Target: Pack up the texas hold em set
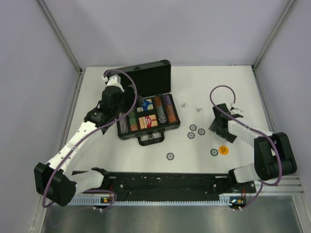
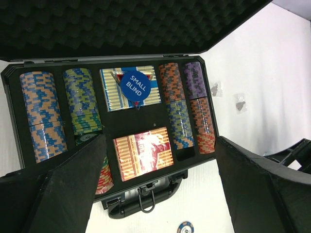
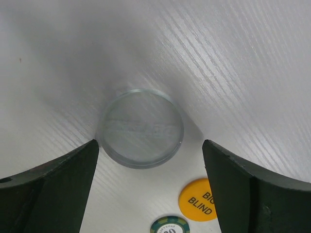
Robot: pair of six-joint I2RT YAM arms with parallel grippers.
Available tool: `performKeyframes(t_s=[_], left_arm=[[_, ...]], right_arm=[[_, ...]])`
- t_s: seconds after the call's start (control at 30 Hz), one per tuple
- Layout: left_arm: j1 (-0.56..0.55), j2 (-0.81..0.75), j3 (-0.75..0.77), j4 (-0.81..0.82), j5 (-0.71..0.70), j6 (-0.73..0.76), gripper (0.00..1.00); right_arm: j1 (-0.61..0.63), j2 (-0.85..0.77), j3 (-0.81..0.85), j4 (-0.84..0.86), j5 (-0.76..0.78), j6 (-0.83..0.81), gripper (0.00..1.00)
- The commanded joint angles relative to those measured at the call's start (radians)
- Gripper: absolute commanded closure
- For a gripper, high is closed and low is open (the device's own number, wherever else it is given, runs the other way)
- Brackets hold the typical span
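Observation:
The black briefcase (image 1: pixel 127 133) lies open at the table's middle left, its foam lid (image 1: pixel 144 79) raised. In the left wrist view it holds multicoloured chip rows (image 2: pixel 43 114), a blue deck (image 2: pixel 111 91) with a blue "SMALL BLIND" disc (image 2: pixel 134 86) on it, and a red deck (image 2: pixel 144 153). My left gripper (image 1: pixel 114 99) hangs open and empty above the case (image 2: pixel 160 145). My right gripper (image 1: pixel 220 127) is open and empty (image 3: pixel 150 143), low over a clear whitish disc (image 3: pixel 140 128). An orange "BIG BLIND" disc (image 1: pixel 223 150) lies close by (image 3: pixel 199 199).
Several small dark chips lie loose on the table right of the case (image 1: pixel 193 127), (image 1: pixel 170 156), (image 1: pixel 214 152). Two small white pieces (image 1: pixel 184 104), (image 1: pixel 198 108) lie behind them. The case handle (image 2: pixel 146 196) faces the near edge. Grey walls enclose the table.

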Motion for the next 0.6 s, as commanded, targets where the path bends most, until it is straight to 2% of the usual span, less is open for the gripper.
performKeyframes(t_s=[0.0, 0.17, 0.23, 0.37, 0.57], left_arm=[[-0.002, -0.034, -0.012, 0.06, -0.036, 0.011, 0.02], [-0.002, -0.048, -0.018, 0.064, -0.055, 0.018, 0.02], [-0.002, -0.053, -0.022, 0.067, -0.061, 0.018, 0.02], [-0.002, -0.06, -0.03, 0.073, -0.067, 0.018, 0.02], [-0.002, -0.07, -0.038, 0.08, -0.075, 0.021, 0.02]], right_arm=[[-0.02, 0.024, -0.015, 0.07, -0.024, -0.039, 0.14], [-0.025, 0.048, -0.011, 0.089, -0.043, -0.053, 0.2], [-0.023, 0.049, -0.008, 0.089, -0.047, -0.056, 0.26], [-0.025, 0.044, -0.001, 0.092, -0.056, -0.067, 0.45], [-0.006, 0.017, 0.017, 0.096, -0.075, -0.09, 0.55]])
